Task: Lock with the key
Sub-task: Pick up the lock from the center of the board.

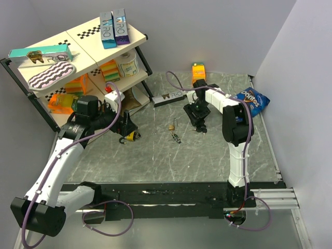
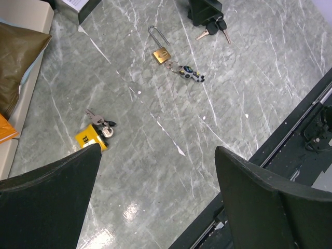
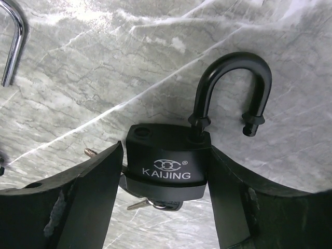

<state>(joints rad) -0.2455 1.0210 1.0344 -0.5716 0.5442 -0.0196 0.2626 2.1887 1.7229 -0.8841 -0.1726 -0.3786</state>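
The yellow, block-bodied padlock (image 2: 91,139) lies on the grey marbled tabletop (image 1: 155,161) at the left, just beside the left pincer (image 2: 158,155) and half tucked under one fingertip in the wrist view. In the top view its dark curved shackle points leftward, so its long axis runs roughly left to right. That pincer hangs spread wide and holds nothing.

A small patterned charm on a ring lies mid-tabletop between the two arms. It touches a small brass padlock (image 2: 162,54) with a bright steel shackle, and the two form one line running far to near. One set of keys lies right beside the yellow lock.

The right pincer (image 3: 165,148) flanks the body of an all-black padlock (image 3: 166,168) marked KAIJING, with one shackle leg out and keys poking from under it. The fingers sit close on both sides; whether they already pinch it I cannot tell.

By position, the left arm suits the yellow lock and the right arm the black one.

Nothing of the task sits in a container. The tilted three-tier shelf (image 1: 78,46) at far left carries boxes, sponges and a paper roll. A blue crisp bag (image 1: 253,99) lies far right.
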